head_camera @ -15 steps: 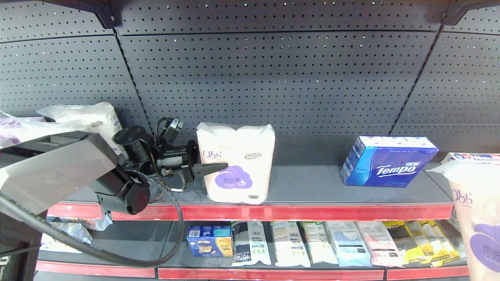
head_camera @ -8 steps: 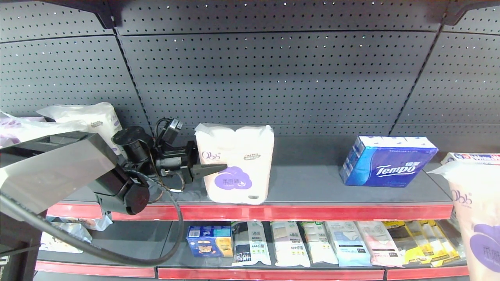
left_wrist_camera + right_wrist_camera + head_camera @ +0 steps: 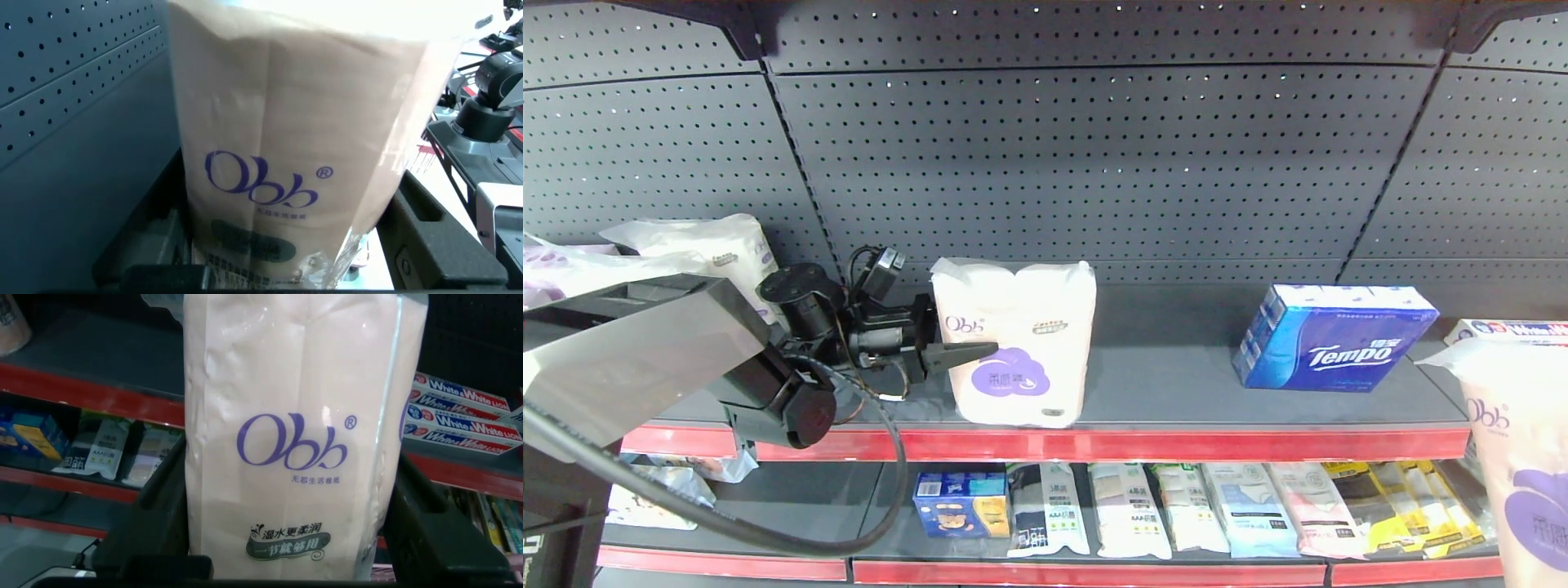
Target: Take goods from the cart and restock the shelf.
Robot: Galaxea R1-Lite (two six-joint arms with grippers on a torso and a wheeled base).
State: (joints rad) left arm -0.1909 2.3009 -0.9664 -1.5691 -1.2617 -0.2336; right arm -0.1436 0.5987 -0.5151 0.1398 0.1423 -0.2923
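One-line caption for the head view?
Left gripper grips a white roll pack standing on the red-edged shelf, blue tissue box to its right; second pack at right edge.
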